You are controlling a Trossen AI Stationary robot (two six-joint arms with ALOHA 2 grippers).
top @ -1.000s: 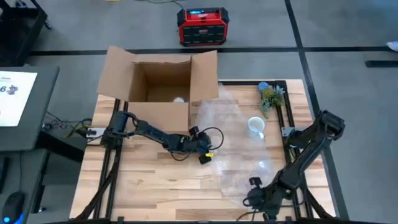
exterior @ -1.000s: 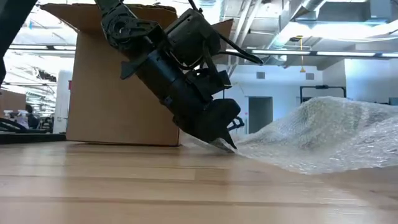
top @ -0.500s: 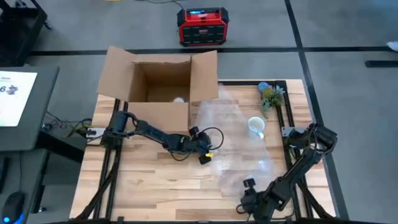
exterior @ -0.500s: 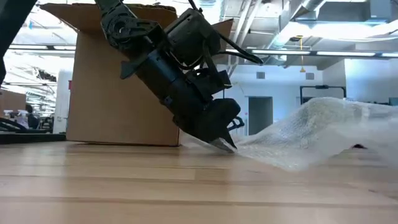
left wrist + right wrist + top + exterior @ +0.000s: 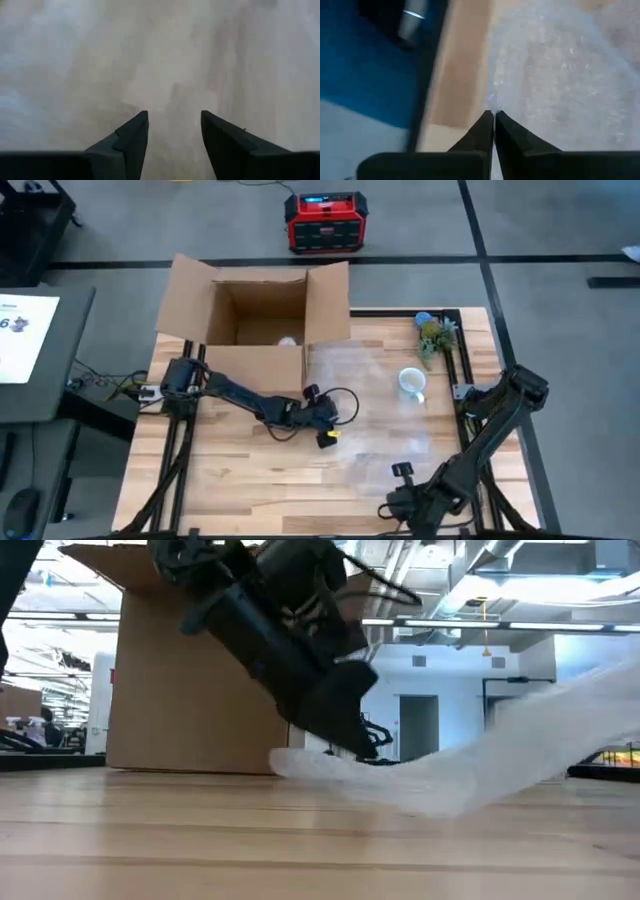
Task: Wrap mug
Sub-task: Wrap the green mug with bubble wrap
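The left claw (image 5: 327, 438), fingers now parted, has dropped the clear bubble-wrap sheet (image 5: 385, 405), while the right claw (image 5: 493, 116), pinched shut on the sheet's near edge, lifts it, the white ceramic mug (image 5: 411, 382) beyond still unwrapped.

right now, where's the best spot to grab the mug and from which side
Probably from straight above, on the mug rim opposite its handle: it sits upright with the mouth open upward, the handle points toward the table's front edge, and bubble wrap lies beside it.

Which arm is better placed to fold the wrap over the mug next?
Right, probably. The right gripper is shut on the wrap at its near edge. The left gripper is open at the far side from the mug.
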